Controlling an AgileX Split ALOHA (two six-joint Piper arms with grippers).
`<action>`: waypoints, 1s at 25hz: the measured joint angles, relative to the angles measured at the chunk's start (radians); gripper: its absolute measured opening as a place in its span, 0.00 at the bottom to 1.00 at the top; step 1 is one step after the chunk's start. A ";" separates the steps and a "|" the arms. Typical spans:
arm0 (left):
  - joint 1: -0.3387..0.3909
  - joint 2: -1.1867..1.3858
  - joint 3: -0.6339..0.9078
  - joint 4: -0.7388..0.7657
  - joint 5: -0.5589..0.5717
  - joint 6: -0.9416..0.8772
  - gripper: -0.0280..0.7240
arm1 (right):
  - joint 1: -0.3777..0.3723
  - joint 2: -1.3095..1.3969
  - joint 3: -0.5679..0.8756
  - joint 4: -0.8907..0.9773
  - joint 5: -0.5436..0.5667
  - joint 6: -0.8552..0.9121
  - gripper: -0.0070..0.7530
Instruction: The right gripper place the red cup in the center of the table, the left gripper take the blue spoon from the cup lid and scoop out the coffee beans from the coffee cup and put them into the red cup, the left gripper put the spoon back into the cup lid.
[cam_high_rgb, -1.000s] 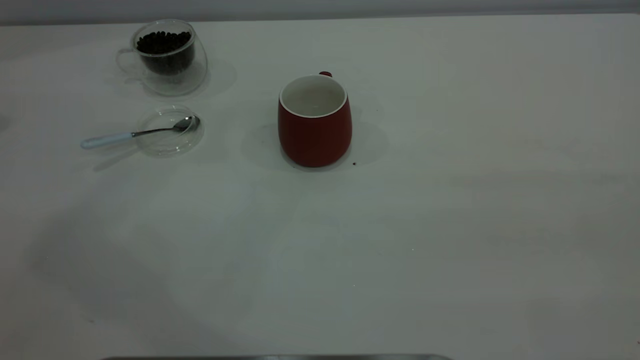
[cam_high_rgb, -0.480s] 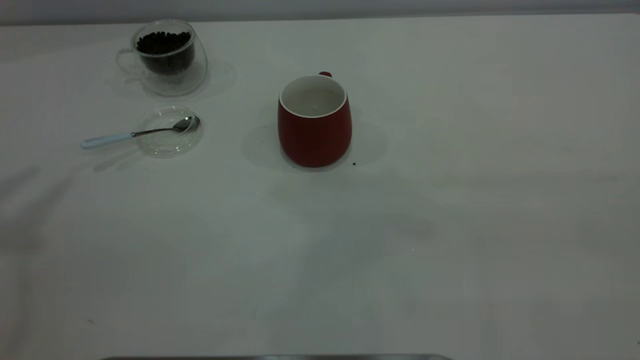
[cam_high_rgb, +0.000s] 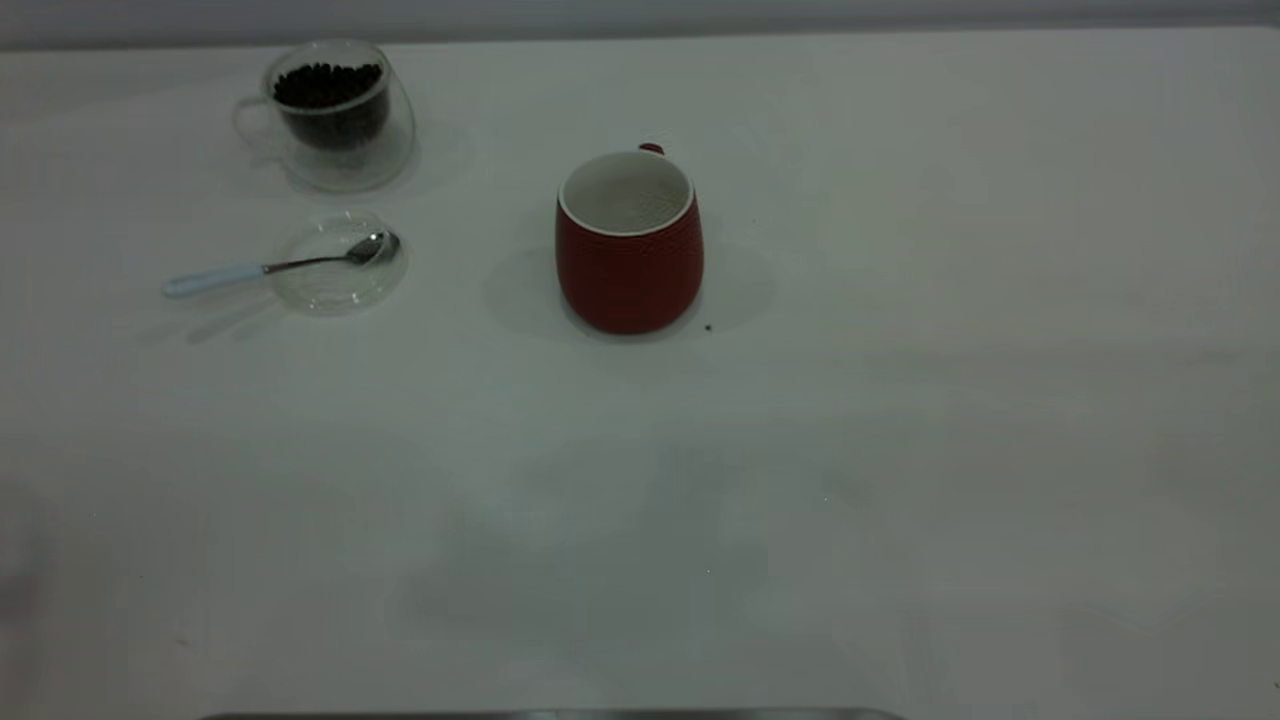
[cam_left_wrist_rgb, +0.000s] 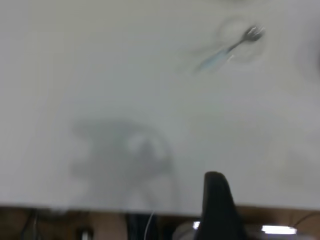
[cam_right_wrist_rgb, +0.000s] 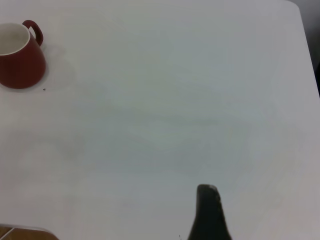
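Observation:
The red cup (cam_high_rgb: 629, 245) stands upright near the middle of the table (cam_high_rgb: 900, 420), empty, its handle turned to the far side; it also shows in the right wrist view (cam_right_wrist_rgb: 19, 57). The coffee cup (cam_high_rgb: 335, 115) with coffee beans (cam_high_rgb: 328, 85) stands at the far left. In front of it, the blue spoon (cam_high_rgb: 270, 267) rests with its bowl in the cup lid (cam_high_rgb: 338, 263). No gripper shows in the exterior view. The left gripper (cam_left_wrist_rgb: 215, 200) hovers by the table's edge, far from the spoon (cam_left_wrist_rgb: 227, 49). The right gripper (cam_right_wrist_rgb: 209, 212) is over bare table, far from the red cup.
One stray dark bean (cam_high_rgb: 709, 327) lies on the table just right of the red cup's base, also seen in the right wrist view (cam_right_wrist_rgb: 44, 89). A grey strip (cam_high_rgb: 550, 715) runs along the near edge. The arm's shadow (cam_left_wrist_rgb: 125, 150) falls on the table.
The cups, lid and spoon have not moved. The faint shadows over the near half of the table have shifted.

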 joint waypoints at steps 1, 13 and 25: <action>-0.001 -0.020 0.043 0.010 0.000 -0.004 0.75 | 0.000 0.000 0.000 0.000 0.000 0.000 0.78; -0.074 -0.432 0.586 0.023 -0.031 -0.004 0.72 | 0.000 0.000 0.000 0.000 0.000 0.000 0.78; -0.359 -0.897 0.667 0.098 -0.038 -0.077 0.71 | -0.001 0.000 0.000 0.000 0.000 0.000 0.78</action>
